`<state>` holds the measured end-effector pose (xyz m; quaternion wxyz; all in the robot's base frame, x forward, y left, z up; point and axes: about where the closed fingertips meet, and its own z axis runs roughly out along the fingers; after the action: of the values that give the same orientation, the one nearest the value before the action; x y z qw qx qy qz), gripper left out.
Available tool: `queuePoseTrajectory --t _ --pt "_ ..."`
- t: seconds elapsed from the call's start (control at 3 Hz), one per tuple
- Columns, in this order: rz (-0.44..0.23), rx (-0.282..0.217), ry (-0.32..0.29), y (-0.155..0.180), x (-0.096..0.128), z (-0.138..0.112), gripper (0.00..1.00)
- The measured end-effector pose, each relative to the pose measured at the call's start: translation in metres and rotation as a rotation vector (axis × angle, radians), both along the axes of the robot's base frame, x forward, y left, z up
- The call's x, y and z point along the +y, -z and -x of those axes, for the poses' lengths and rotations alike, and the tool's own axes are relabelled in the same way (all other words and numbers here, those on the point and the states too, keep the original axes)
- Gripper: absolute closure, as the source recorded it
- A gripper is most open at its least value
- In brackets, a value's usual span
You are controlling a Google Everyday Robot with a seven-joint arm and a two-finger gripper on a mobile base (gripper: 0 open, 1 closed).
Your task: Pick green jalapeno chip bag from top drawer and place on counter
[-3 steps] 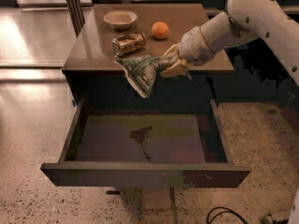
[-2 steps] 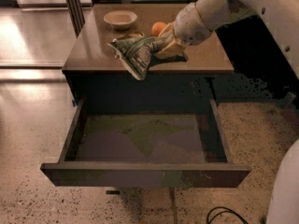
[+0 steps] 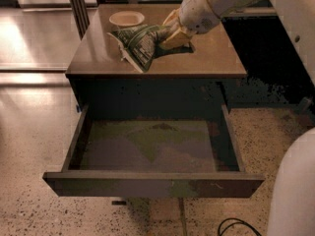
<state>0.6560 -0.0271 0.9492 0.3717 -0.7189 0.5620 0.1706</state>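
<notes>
Pincer (image 3: 173,33) holds chip bag (image 3: 140,44) near counter's (image 3: 216,58) front edge.

Taking the gripper (image 3: 172,32), high in the middle of our view, as reference, we list: one small pale bowl (image 3: 126,18) near its left; speckled floor (image 3: 34,132) below; black cable (image 3: 234,220) far below, rightward.

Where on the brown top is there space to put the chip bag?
The counter is bare at the front right, between the gripper, which holds the green jalapeno chip bag, and the right edge. The front left corner is bare too. It's crowded at the back by the bowl.
</notes>
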Motion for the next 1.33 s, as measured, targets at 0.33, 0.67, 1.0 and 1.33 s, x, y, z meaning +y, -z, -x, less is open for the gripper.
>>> queuePoseTrajectory --t 0.33,0.67,1.0,1.33 --pt "0.01 0.003 0.001 0.019 -0.005 -0.023 1.0" --pt "0.041 0.024 0.019 0.051 -0.022 -0.056 1.0" --pt "0.046 0.038 0.058 0.079 -0.04 -0.085 1.0" --pt "0.052 0.038 0.125 0.097 -0.063 -0.109 1.0"
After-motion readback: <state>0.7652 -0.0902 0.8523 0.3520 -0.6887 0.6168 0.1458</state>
